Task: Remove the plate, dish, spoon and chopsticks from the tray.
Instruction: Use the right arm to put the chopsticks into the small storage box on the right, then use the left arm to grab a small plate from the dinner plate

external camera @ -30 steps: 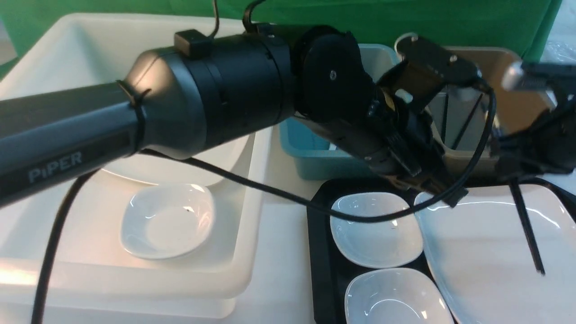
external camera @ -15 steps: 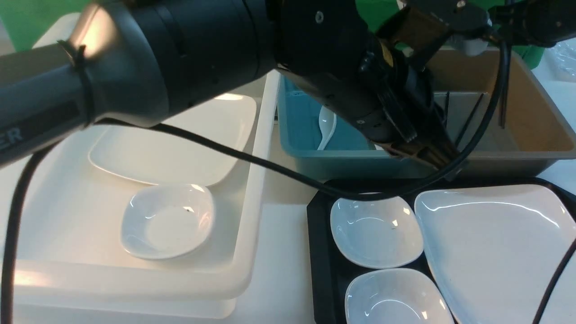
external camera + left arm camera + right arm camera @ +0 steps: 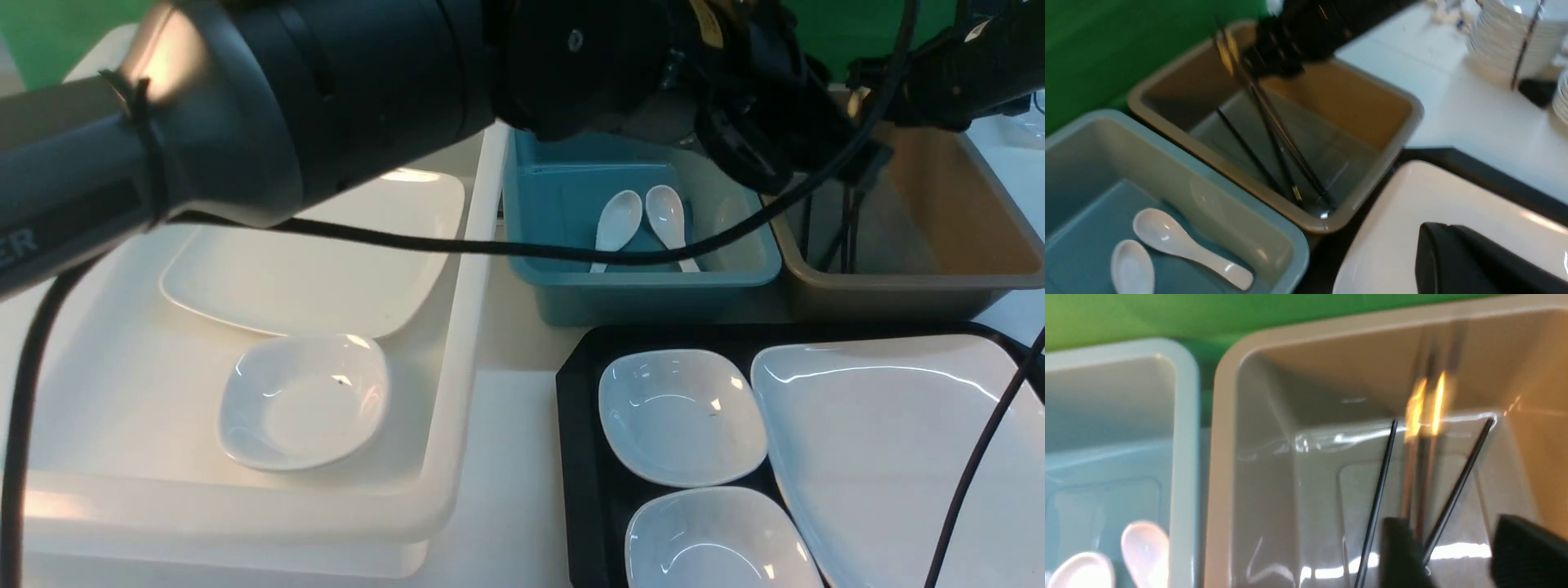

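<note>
The right wrist view shows the step in hand, as we judge it: letting the chopsticks (image 3: 1423,457) drop into the brown tub (image 3: 1220,477). The right claw (image 3: 1453,520) stands above this tub with its two fingers well apart and nothing clamped between them. The pair with the gold bands is blurred and almost upright inside the tub, between two other black sticks (image 3: 1378,490) that lie on its floor. We cannot tell whether the blurred pair touches a finger.

To do this well, we would keep the fingers wide and raise the claw straight up, so that no finger catches a stick and drags it over the rim. We would move sideways only when the pair lies quiet.

In the front view two spoons (image 3: 618,214) lie in the teal tub (image 3: 571,302), just beside the brown one. On the tray (image 3: 580,457) we see the plate (image 3: 882,457) and two small dishes (image 3: 682,416), so the task looks about half done.

The left claw (image 3: 1437,245) has its fingers together and holds nothing that we can see; it hangs over the plate. The left arm (image 3: 286,122) crosses in front of the tubs and its cable (image 3: 490,253) passes in front of the teal tub, so the two arms should not come nearer to each other.
</note>
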`<state>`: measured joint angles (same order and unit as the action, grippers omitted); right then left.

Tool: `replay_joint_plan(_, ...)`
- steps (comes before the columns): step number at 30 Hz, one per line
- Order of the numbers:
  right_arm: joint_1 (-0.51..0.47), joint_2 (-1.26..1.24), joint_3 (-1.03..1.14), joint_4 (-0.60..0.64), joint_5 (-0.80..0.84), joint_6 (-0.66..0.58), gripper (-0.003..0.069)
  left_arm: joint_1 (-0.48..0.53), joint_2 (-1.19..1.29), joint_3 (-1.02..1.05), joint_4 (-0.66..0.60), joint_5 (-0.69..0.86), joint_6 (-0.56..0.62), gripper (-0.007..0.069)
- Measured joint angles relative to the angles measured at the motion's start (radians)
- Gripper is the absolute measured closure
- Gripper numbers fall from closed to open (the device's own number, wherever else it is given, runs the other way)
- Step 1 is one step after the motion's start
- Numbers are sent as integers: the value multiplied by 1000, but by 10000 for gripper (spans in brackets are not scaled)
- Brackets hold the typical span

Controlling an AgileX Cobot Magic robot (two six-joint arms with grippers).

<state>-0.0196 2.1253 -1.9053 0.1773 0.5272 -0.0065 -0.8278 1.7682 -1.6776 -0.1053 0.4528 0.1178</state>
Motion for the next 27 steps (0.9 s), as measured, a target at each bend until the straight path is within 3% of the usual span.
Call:
replay_joint_plan(3, 0, -25, 0, -5, 84, 0, 191, 0, 0, 0, 27, 46, -55, 623)
replay_joint_plan(5, 0, -64, 1, -14, 166, -8, 206, 8, 0, -3, 36, 128, -81, 623)
replay_joint_plan(6, 0, -96, 1, -16, 222, -26, 244, 14, 0, -8, 39, 191, -101, 623)
replay_joint_plan(9, 0, -232, 1, -18, 396, -94, 488, 48, 0, -14, 13, 387, -141, 623)
replay_joint_plan(10, 0, -271, 1, -18, 449, -101, 540, 59, 1, -14, -6, 439, -144, 623)
replay_joint_plan(13, 0, -422, 29, -3, 566, -131, 615, 88, 14, -18, -86, 620, -118, 623)
replay_joint_plan(18, 0, -635, 174, 48, 639, -174, 629, 77, 60, -20, -120, 734, -81, 623)
replay_joint_plan(24, 0, -950, 530, 209, 638, -316, 631, 5, 151, -20, -93, 762, -47, 617)
replay_joint_plan(27, 0, -1100, 715, 266, 634, -367, 631, -32, 200, -20, -50, 765, -44, 576)
